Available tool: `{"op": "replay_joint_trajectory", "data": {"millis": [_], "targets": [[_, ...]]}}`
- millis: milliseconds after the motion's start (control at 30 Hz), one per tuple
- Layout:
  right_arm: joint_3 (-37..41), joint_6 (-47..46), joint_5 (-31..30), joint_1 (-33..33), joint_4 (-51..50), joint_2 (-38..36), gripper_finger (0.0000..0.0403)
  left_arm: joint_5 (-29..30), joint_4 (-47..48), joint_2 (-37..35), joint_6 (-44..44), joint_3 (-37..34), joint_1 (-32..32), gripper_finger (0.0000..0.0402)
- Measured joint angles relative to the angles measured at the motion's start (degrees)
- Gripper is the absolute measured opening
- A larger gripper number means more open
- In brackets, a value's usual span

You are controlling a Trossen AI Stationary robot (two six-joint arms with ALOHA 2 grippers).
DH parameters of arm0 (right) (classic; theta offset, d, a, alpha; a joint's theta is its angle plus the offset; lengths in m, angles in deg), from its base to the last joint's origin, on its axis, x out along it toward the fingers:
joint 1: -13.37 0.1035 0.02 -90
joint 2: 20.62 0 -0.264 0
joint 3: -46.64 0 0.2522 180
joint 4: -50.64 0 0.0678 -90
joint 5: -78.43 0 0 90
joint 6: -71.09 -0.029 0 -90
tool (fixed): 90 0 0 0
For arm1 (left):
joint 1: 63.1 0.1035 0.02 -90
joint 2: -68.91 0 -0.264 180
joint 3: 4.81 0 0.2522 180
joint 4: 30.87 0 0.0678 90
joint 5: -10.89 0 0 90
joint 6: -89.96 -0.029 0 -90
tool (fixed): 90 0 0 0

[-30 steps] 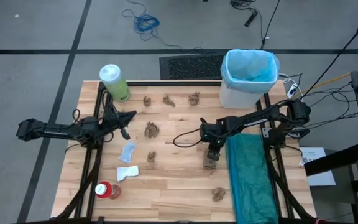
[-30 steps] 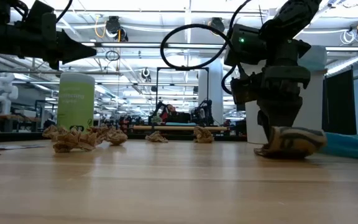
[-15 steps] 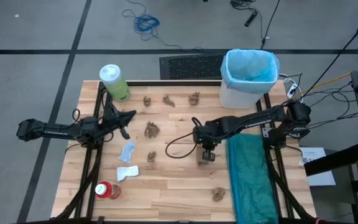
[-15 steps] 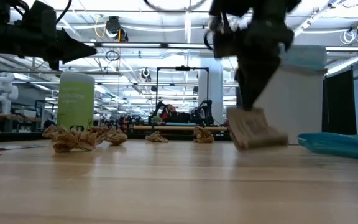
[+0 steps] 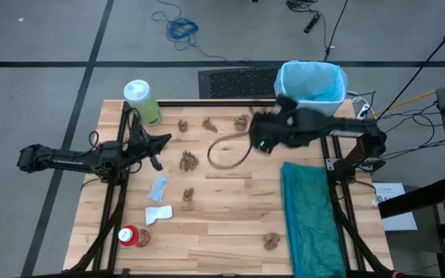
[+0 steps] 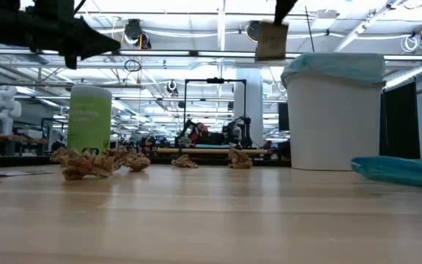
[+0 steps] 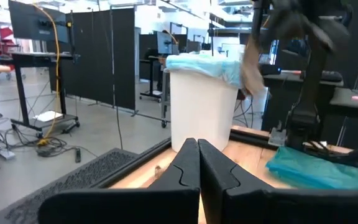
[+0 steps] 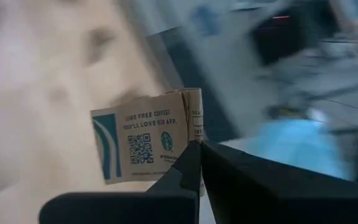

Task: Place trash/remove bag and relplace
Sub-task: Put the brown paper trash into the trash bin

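While we watched, right gripper (image 8: 197,149): jaws pinched tight on flat brown cardboard piece (image 8: 148,144), high up beside white bin with light blue bag (image 5: 310,83).
Left gripper (image 7: 197,163): jaws closed, holding nothing.

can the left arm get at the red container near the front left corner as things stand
Probably yes. The red container stands alone on the left side of the table, the shut left gripper hovers nearby, and only a small blue wrapper and a white scrap lie between them.
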Motion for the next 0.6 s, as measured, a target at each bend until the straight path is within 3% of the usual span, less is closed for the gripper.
{"op": "replay_joint_trajectory", "data": {"millis": [133,267,467,600], "targets": [[-7.1,2.5,-4.5,-4.8,-0.5,-1.5,0.0000,0.0,-0.1,4.7,-1.5,3.3,0.0,0.0000],[-8.5,4.5,-7.6,-12.6,-0.8,-4.0,0.0000,0.0,0.0,10.5,-1.5,6.1,1.6,0.0000],[-8.5,8.6,-6.9,-26.5,-0.8,-5.2,0.0000,0.0,-0.2,17.8,-1.1,8.2,7.4,0.0000],[-8.4,10.9,0.3,-34.3,-0.9,-3.7,0.0000,-0.2,-0.4,20.5,0.1,9.2,11.0,0.0000]]}}
